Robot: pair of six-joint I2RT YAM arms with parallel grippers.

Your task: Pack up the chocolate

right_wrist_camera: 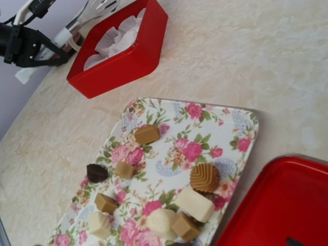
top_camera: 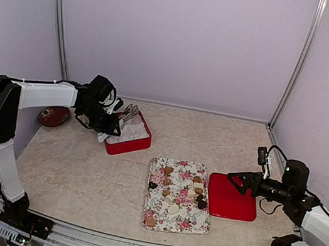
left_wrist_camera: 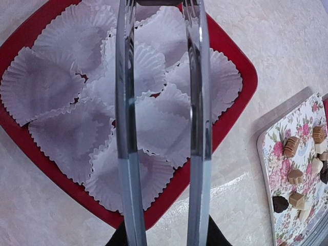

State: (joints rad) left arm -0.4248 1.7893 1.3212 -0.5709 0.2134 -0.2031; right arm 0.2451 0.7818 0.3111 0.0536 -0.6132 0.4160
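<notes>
Tongs (left_wrist_camera: 125,128) over the box (top_camera: 127,145), chocolate (right_wrist_camera: 204,177) waiting on the tray (right_wrist_camera: 230,123)
The left gripper (top_camera: 113,122) clasped the tongs narrowly above the paper-lined box, probably poised to fetch pieces. The right gripper (top_camera: 237,182) hung wide and empty over the red lid (top_camera: 233,205). The counter (top_camera: 79,172) was beige and marbled, the walls pale lilac.

No text, label, brand, number or sign can be read anywhere. The floral tray (top_camera: 188,224) shows only printed roses; the chocolate (right_wrist_camera: 205,177), the red box (top_camera: 127,147) and the red lid (top_camera: 234,200) bear no legible marking.
</notes>
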